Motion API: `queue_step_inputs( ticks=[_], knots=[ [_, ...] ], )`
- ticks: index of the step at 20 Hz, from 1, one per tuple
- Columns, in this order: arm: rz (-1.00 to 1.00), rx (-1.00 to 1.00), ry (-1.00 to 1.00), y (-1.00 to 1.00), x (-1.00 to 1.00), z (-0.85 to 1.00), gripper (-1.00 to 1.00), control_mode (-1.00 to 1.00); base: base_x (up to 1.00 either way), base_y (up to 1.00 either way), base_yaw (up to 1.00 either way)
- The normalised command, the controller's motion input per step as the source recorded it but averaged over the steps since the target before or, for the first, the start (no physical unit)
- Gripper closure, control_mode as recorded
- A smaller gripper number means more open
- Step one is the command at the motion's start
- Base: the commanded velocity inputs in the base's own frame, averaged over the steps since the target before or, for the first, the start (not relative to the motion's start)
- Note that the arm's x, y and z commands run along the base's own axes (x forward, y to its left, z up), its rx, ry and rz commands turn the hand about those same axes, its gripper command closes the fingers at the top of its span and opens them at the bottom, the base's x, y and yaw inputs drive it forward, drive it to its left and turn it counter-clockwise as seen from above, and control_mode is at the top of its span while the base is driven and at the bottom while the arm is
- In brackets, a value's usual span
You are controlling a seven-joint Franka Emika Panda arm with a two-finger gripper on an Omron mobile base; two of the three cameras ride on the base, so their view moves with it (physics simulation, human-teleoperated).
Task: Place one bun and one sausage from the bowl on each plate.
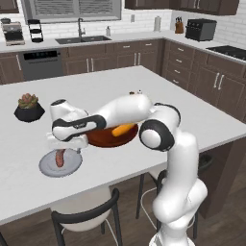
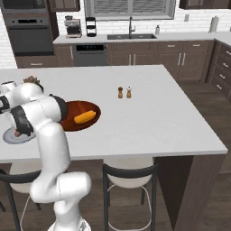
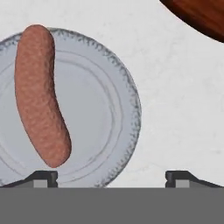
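Grey plate: light grey plate (image 3: 118,109) lies flat on the white table (image 1: 144,86), near the table's front edge and just beside the wooden bowl.
Sausage: one reddish-brown sausage (image 3: 39,94) lies on that plate, to one side of its middle, its far end reaching the rim; it touches neither of my fingertips.
Pincer: my pincer (image 3: 111,177) hangs just above the grey plate with its jaws spread wide and nothing between them; one fingertip (image 3: 41,177) is over the plate's edge, the other over bare table.
Same pincer from the base: in the left base view my pincer (image 1: 72,149) sits right over the plate (image 1: 60,163), with the sausage (image 1: 59,157) showing beneath it.
Wooden bowl: the reddish-brown bowl (image 2: 72,118) rests on the table near the plate, partly hidden by my arm; a yellow-orange bun (image 2: 85,117) lies inside it.
Plant: a small plant in a black pot (image 1: 29,109) stands further back on the table, apart from the plate.
Shakers: two small shakers (image 2: 124,92) stand side by side near the table's middle.
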Motion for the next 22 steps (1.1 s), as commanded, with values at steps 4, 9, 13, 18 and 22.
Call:
queue_step_inputs(
  ticks=[4, 9, 13, 18, 22],
  knots=[
    [-0.09, 0.03, -0.23, -1.0, -0.69, 0.99, -1.0, -1.0, 0.0, 0.0, 0.0],
    [-0.23, 0.02, -0.03, -1.0, -0.02, 0.99, -1.0, -1.0, 0.0, 0.0, 0.0],
    [-0.28, 0.03, 0.05, -1.0, 0.63, 0.71, -1.0, -1.0, 0.0, 0.0, 0.0],
    [-0.23, 0.0, 0.17, -1.0, 1.0, 0.0, -1.0, -1.0, 0.0, 0.0, 0.0],
    [-0.07, -0.03, 0.12, -0.68, 1.0, -0.55, -1.0, -1.0, 0.0, 0.0, 0.0]
  ],
)
